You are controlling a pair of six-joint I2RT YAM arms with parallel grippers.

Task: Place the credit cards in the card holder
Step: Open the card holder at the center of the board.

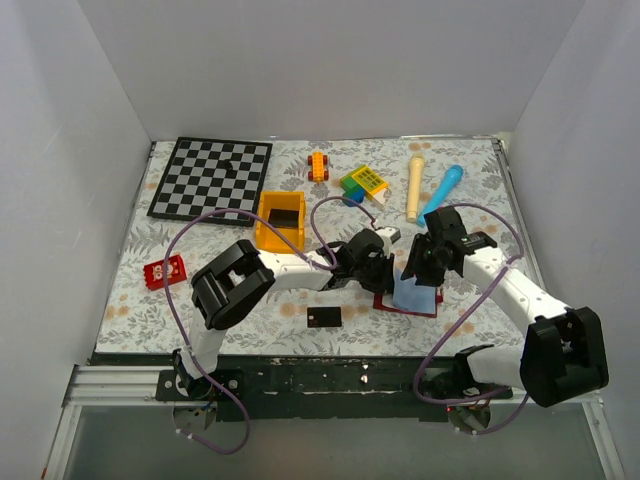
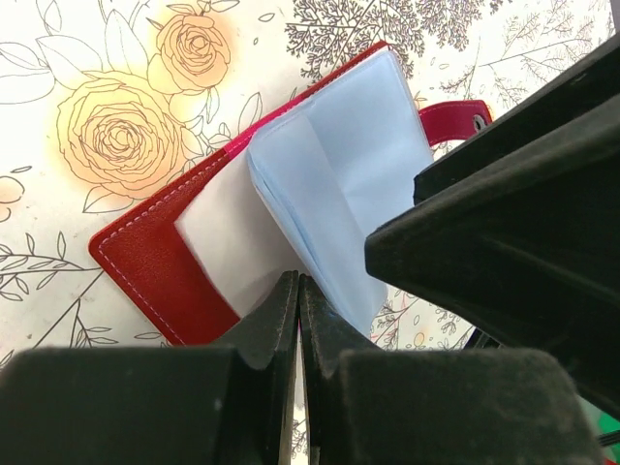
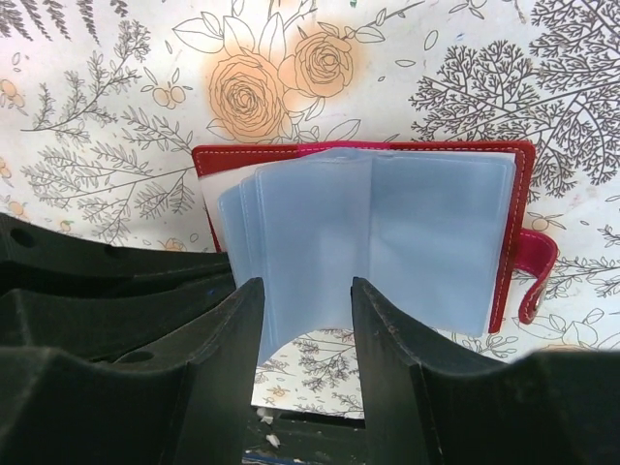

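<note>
The card holder (image 1: 408, 299) lies open on the floral table, maroon cover down and pale blue pockets (image 3: 426, 242) fanned upward. My left gripper (image 2: 298, 283) is shut, its tips resting against the near edge of the pockets beside the maroon cover (image 2: 145, 257); I see nothing held between them. My right gripper (image 3: 302, 291) is open and hangs over the holder's near side, with a pocket leaf showing in the gap between its fingers. One black credit card (image 1: 324, 317) lies flat to the left of the holder, near the table's front edge. Both grippers meet above the holder (image 1: 385, 272) (image 1: 418, 272).
A yellow bin (image 1: 281, 220) stands behind the left arm, with a chessboard (image 1: 212, 176) at the back left. A red toy (image 1: 167, 271) sits at the left. Behind the holder are an orange car (image 1: 318, 165), a green-yellow block (image 1: 364, 182), a cream stick (image 1: 414, 188) and a blue pen (image 1: 441, 192).
</note>
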